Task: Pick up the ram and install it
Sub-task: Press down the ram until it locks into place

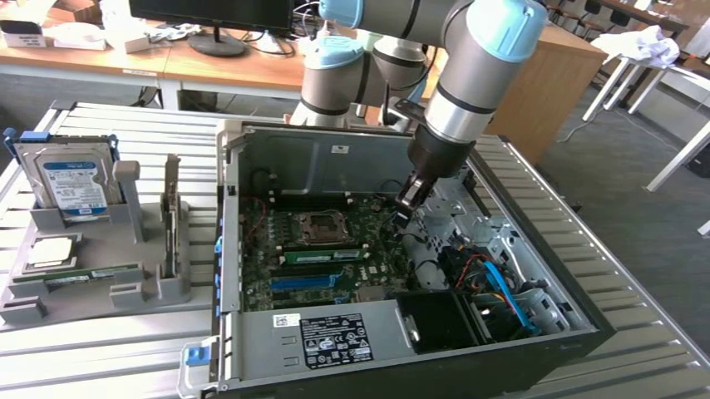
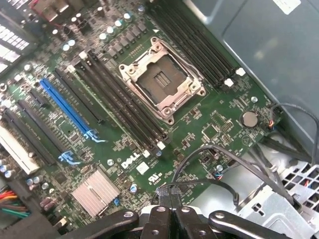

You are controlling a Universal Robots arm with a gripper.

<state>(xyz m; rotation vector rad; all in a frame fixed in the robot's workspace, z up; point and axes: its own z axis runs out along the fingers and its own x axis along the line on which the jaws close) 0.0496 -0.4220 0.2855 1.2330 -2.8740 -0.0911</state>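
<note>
- Green circuit-board ram (image 1: 322,255) is seen in the exterior view seated in a slot on the motherboard (image 1: 291,287), below the CPU socket (image 1: 315,228); the gripper (image 1: 404,204) hangs inside the computer case (image 1: 332,158), above the board toward that view's right.
- In the wrist view, the gripper (image 2: 169,195) is seen closed, fingertips together, nothing held; insertion is judged done.
</note>
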